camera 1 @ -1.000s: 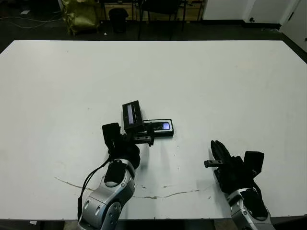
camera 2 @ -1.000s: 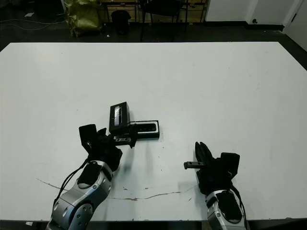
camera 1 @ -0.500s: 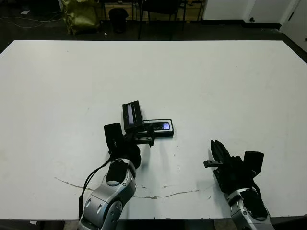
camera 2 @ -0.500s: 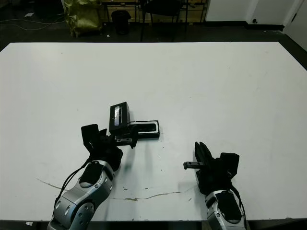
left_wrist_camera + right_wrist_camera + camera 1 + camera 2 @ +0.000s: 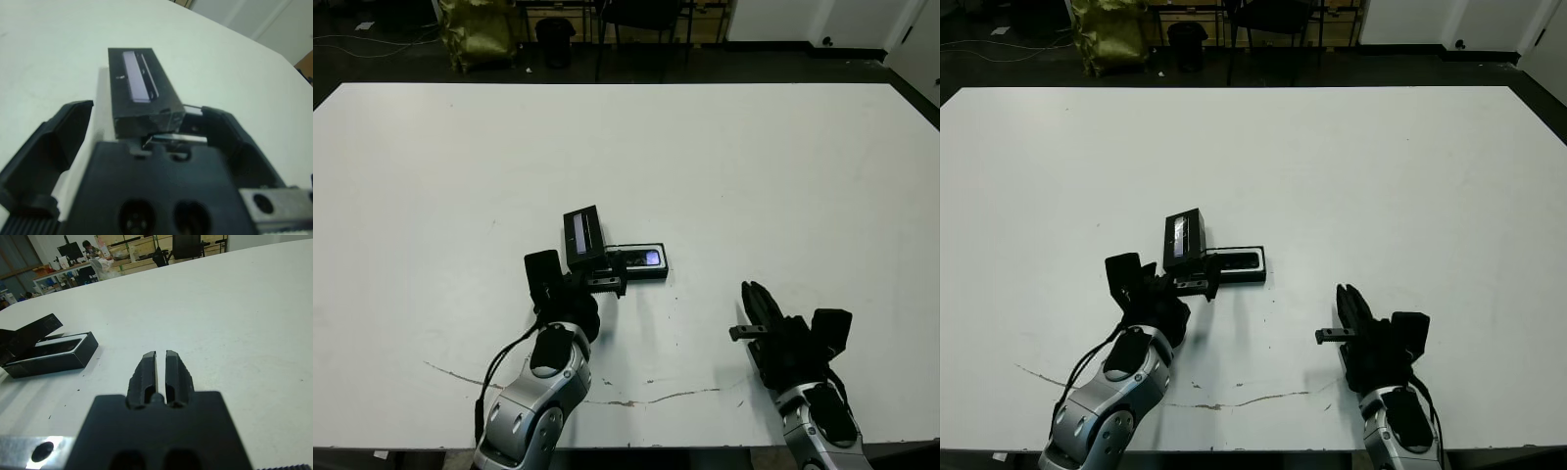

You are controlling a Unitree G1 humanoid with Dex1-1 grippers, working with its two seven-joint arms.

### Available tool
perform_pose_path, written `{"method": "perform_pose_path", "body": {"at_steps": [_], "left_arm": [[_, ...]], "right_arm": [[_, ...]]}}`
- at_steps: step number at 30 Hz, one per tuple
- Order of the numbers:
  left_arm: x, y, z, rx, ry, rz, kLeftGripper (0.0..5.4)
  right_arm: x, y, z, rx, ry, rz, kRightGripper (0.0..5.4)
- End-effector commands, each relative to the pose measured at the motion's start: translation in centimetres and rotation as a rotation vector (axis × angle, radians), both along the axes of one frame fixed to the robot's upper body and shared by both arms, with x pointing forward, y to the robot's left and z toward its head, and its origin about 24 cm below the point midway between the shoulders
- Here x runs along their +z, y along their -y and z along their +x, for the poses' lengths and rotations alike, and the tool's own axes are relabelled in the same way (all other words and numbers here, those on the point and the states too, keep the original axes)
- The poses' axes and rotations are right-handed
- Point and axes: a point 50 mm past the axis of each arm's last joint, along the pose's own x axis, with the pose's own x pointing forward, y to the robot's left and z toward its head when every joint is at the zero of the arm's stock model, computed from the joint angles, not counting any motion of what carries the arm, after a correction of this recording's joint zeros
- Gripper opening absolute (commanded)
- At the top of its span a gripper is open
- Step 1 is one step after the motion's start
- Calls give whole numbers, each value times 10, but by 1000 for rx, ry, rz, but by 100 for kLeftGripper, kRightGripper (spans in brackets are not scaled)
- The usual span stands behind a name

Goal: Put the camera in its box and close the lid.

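Lid handling check
Left pincer [image 5: 576,284] is gaping at the stiff, light, glossy lid [image 5: 584,235], six o'clock end; gripping its long edges seems safest.

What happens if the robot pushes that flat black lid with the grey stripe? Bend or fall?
The flat black lid with the grey stripe probably stays stiff: its edges look straight. It leans tilted on the shallow black box, so a push may tip it off. On the smooth white table it would likely slide.
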Motion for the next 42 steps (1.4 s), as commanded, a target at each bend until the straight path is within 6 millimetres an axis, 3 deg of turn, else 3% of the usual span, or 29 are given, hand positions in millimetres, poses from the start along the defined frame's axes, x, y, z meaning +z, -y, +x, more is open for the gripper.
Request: {"method": "perform_pose_path", "body": {"at_steps": [1, 7, 19, 22, 29, 38, 42], "left_arm": [[12, 22, 5, -4, 12, -120, 538], [12, 23, 6, 3, 8, -149, 516], [12, 24, 7, 59, -9, -153, 538], [11, 24, 7, 63, -17, -151, 501], [10, 24, 7, 77, -26, -147, 341], [10, 26, 8, 139, -97, -138, 300], [9, 24, 9, 132, -105, -139, 237]], "right_arm": [[-17, 2, -10, -10, -112, -1, 0], [-24, 6, -9, -15, -116, -3, 0], [-25, 5, -10, -31, -133, 5, 0], [-23, 4, -10, -24, -119, 7, 0], [-25, 5, -11, -32, -132, 17, 0], [-22, 4, -12, -30, -133, 24, 0], [-21, 3, -13, -31, -132, 17, 0]]}}
